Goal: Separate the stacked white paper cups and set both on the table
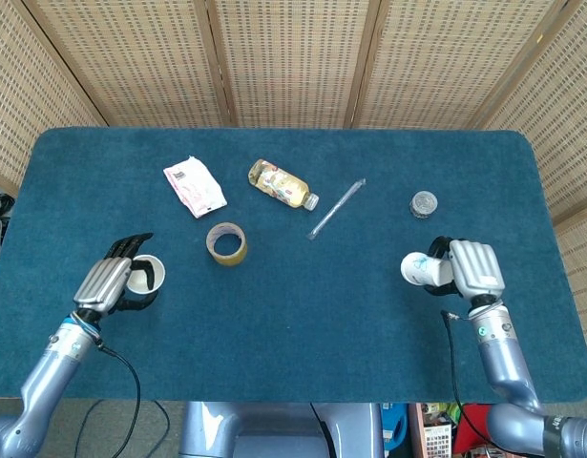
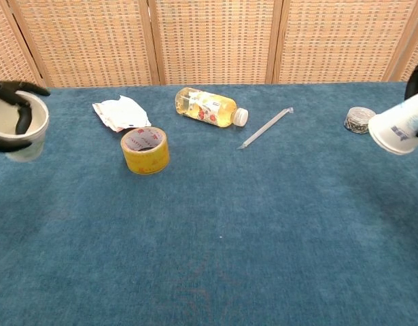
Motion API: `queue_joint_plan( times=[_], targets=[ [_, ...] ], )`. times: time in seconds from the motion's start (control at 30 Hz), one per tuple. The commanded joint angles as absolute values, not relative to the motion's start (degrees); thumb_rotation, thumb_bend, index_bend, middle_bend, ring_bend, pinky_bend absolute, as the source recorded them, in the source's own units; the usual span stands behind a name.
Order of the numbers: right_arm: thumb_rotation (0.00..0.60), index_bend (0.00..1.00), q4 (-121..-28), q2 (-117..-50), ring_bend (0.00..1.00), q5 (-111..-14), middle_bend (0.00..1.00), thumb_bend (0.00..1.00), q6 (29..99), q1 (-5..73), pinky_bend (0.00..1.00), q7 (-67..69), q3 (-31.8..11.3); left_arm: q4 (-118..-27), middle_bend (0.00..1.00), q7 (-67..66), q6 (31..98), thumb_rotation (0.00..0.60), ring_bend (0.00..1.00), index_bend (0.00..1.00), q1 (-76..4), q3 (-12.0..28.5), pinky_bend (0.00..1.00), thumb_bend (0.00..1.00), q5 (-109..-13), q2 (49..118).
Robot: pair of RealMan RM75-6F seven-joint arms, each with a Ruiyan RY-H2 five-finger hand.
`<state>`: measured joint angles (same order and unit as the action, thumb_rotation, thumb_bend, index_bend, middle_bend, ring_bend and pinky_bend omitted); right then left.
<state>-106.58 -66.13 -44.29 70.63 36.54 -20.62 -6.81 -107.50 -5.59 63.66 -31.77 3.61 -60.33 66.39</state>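
Note:
The two white paper cups are apart, one in each hand. My left hand (image 1: 110, 282) grips one cup (image 1: 145, 277) near the table's front left, mouth up; in the chest view this cup (image 2: 20, 126) shows at the left edge with dark fingers (image 2: 17, 87) wrapped round its rim. My right hand (image 1: 472, 271) holds the other cup (image 1: 421, 270) tilted on its side above the right of the table. In the chest view that cup (image 2: 401, 128) hangs at the right edge, bottom towards the middle of the table.
A yellow tape roll (image 1: 226, 243) lies left of centre. Behind it are a crumpled packet (image 1: 194, 185), a lying bottle (image 1: 283, 184) and a wrapped straw (image 1: 336, 209). A small round tin (image 1: 424, 203) sits at the right. The blue table (image 1: 293, 315) fills the views.

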Motion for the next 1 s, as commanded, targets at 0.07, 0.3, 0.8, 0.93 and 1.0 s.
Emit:
queue_joint_plan(
  times=[0.07,0.3,0.8,0.93,1.0],
  targets=[
    [0.600,0.70,-104.72,-67.50,0.45,-45.59,0.55,0.15,71.14,34.88,0.67,-20.52,-6.05,-104.73,0.04,-6.48,64.92,0.600,0.00,0.68,-30.21,2.49,0.00,0.38,-61.54,69.11],
    [0.600,0.52,-104.14,-66.63,0.22,-47.36,0.28,0.15,67.91,33.75,0.59,-20.48,-4.72,-102.43,0.00,-7.36,65.64,0.600,0.00,0.41,-28.91,1.79,0.00,0.38,-64.00,71.05],
    [0.600,0.21,-104.36,-66.01,0.00,-51.11,0.00,0.09,66.67,31.23,0.30,-18.32,-5.11,-102.42,0.00,-14.08,69.89,0.600,0.00,0.00,-27.10,3.75,0.00,0.16,-63.22,71.46],
    [0.600,0.21,-105.34,-65.34,0.00,-53.91,0.00,0.09,68.52,29.69,0.30,-18.02,-4.77,-102.81,0.00,-13.63,70.31,0.600,0.00,0.00,-26.12,3.51,0.00,0.15,-64.23,70.45],
    [0.600,0.21,-105.66,-65.18,0.00,-56.03,0.00,0.09,70.10,28.59,0.30,-18.00,-4.29,-103.66,0.00,-13.80,71.09,0.600,0.00,0.00,-25.31,2.96,0.00,0.15,-65.39,69.53]
  ],
)
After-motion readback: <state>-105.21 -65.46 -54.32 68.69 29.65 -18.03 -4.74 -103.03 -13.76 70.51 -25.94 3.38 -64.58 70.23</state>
